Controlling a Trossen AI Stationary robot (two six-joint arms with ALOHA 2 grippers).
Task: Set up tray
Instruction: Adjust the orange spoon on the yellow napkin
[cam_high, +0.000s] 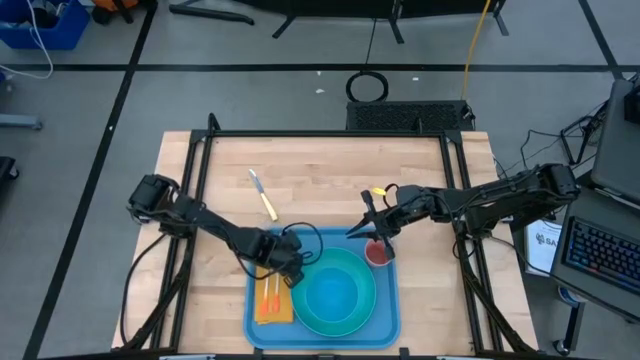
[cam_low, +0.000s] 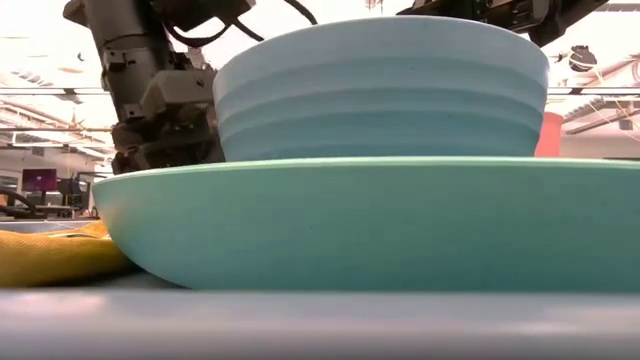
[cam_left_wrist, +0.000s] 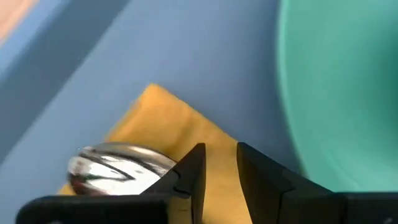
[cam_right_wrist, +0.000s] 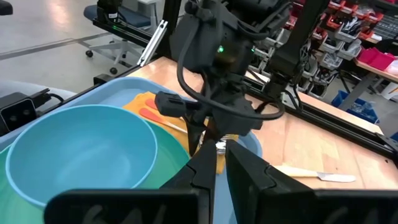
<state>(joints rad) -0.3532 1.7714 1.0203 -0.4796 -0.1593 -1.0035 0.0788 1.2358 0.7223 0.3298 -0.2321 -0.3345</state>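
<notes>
A knife (cam_high: 263, 194) lies on the bare table (cam_high: 330, 165), well apart from the left gripper (cam_high: 285, 271). That gripper is lowered over a yellow napkin (cam_left_wrist: 168, 127) at the tray's (cam_high: 385, 318) left side; its fingers (cam_left_wrist: 193, 171) are held slightly apart, nothing seen clamped, a spoon (cam_left_wrist: 118, 165) just beside them. A plate (cam_high: 365, 305) with a bowl (cam_high: 330, 295) sits mid-tray. The right gripper (cam_high: 375, 232) hangs above a red cup (cam_high: 380, 253); fingers nearly together, empty.
</notes>
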